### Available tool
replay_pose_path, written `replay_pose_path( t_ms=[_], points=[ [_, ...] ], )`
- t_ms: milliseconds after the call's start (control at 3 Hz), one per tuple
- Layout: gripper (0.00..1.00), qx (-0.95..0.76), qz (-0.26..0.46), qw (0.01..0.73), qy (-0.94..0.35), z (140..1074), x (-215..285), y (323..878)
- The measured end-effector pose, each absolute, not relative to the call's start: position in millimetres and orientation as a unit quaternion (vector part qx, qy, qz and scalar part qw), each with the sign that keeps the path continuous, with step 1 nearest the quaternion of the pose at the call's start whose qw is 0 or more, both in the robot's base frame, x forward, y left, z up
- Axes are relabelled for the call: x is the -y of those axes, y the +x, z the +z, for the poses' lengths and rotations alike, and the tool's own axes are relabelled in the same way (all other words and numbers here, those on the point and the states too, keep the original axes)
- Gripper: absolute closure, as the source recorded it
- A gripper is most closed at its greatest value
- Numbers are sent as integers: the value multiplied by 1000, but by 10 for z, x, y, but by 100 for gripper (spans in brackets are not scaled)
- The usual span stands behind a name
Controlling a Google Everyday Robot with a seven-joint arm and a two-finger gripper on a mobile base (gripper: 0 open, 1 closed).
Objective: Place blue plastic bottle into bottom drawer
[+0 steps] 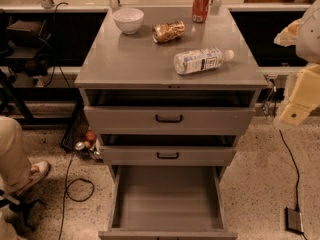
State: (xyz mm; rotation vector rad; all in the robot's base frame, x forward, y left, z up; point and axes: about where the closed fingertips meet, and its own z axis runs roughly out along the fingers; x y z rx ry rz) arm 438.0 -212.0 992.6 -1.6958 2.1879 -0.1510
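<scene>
Task unstarted: clear plastic bottle, pale-blue label, lies on grey cabinet top; deep grey bottom drawer open; cream gripper at right edge, open and empty.

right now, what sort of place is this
Likely a robot lab or workshop: grey metal cabinet with bottom drawer open, loose cables on the floor, and the robot's gripper at the right edge, beside the cabinet top.

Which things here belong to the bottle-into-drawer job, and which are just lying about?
Job: blue plastic bottle, lying on the cabinet top; bottom drawer, pulled open; gripper, at the right edge, away from both.
Lying about: white bowl; gold can; red soda can.
</scene>
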Motion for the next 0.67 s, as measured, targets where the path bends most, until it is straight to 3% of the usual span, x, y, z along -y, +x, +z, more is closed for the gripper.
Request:
replay_pose_path(
  t_ms=[667],
  points=[
    [0,-771,-53,191,-605,9875,2155,4691]
  ],
)
